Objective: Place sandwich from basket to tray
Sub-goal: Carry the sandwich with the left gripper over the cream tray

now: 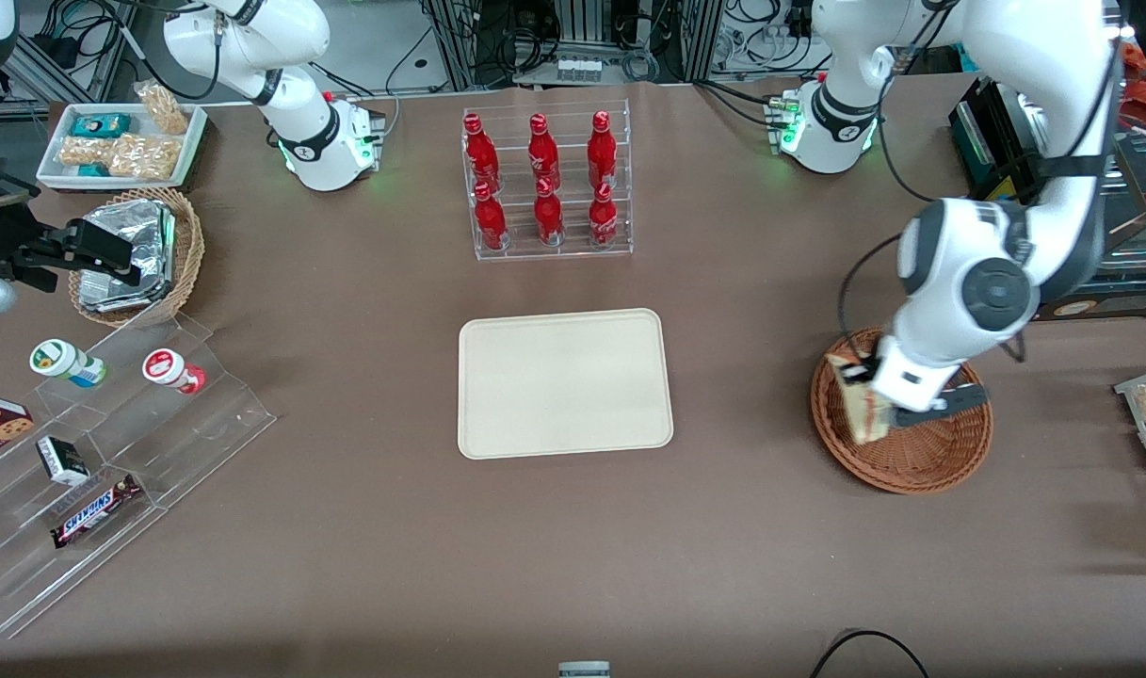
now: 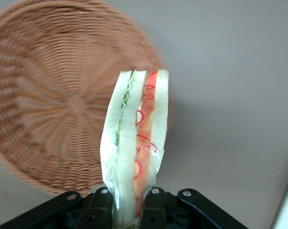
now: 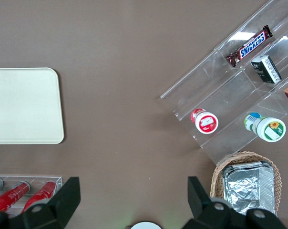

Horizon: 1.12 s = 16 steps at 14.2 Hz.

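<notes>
The tray (image 1: 565,383) lies flat on the counter (image 1: 365,527), nearer the front camera than the bottle rack (image 1: 546,184). Well apart from the tray, toward the working arm's end, sits the basket (image 1: 911,452). The claw (image 1: 864,391) hangs over the basket, clamped on the sandwich (image 1: 864,414), which seems lifted clear of the basket's floor, tilted above its tray-side rim.

Brown-covered table (image 1: 347,527), cable-strewn equipment racks (image 1: 573,38) along its edge farthest from the camera.
</notes>
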Available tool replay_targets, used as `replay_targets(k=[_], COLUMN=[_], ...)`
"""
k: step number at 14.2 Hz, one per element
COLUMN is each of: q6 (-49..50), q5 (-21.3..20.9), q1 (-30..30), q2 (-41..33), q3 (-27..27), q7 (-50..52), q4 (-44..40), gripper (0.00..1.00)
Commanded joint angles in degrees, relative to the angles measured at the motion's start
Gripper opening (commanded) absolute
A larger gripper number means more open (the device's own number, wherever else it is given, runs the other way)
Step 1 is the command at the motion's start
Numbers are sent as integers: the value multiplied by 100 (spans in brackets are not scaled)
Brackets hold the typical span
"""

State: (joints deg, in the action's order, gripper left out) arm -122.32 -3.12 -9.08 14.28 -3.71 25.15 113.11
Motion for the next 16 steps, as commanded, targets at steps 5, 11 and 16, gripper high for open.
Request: replay_targets(k=[5, 11, 16], q6=[-28, -204, -204], q5=[1112, 1051, 430], q1=[-1814, -3133, -3600], q2=[1207, 2499, 3194], q3=[28, 45, 63], q7=[497, 2326, 3283], q4=[-1386, -2898, -3682], gripper=[0, 0, 0])
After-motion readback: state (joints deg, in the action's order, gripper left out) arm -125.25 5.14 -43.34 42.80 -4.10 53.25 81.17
